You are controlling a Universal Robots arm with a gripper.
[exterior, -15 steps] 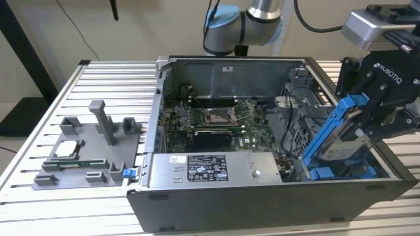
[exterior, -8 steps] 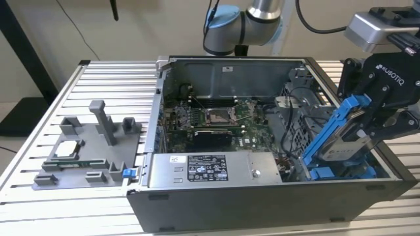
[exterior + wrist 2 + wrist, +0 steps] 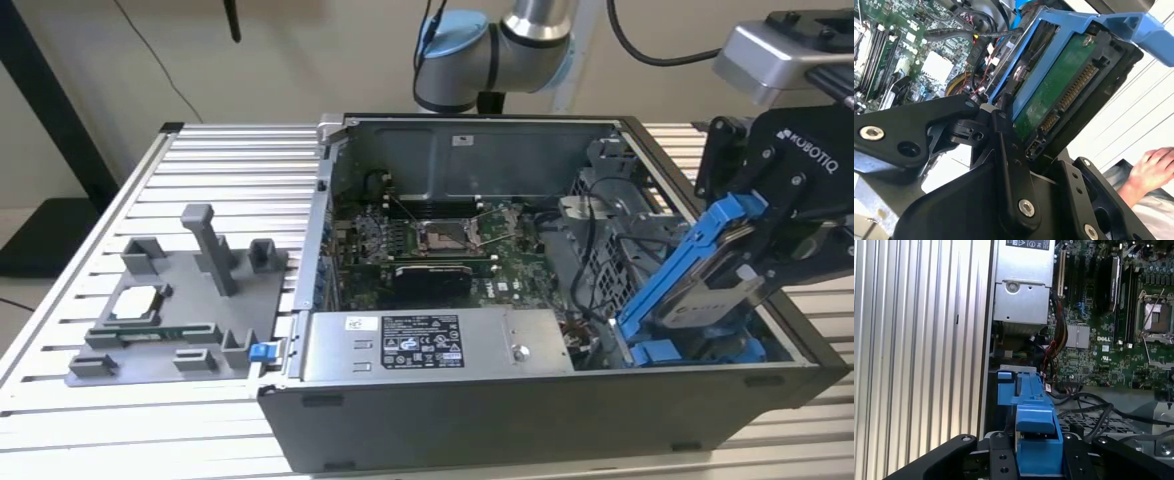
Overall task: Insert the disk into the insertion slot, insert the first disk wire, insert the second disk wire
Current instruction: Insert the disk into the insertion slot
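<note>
At the exterior view's right: gripper (image 3: 755, 256) clamped on the disk (image 3: 702, 296), tilted, lower end at the insertion slot (image 3: 721, 350).

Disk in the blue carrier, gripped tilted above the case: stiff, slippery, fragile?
The disk looks like a rigid metal slab, so probably stiff and heavy for its size. Its blue carrier is smooth plastic; it might flex or slip in the end effector. The bare circuit board on one face is likely knock-sensitive.

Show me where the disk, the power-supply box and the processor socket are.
the disk (image 3: 685, 265), exterior view, on its blue carrier frame.
the power-supply box (image 3: 420, 343), exterior view, on its label.
the processor socket (image 3: 441, 236), exterior view, on its centre.
</note>
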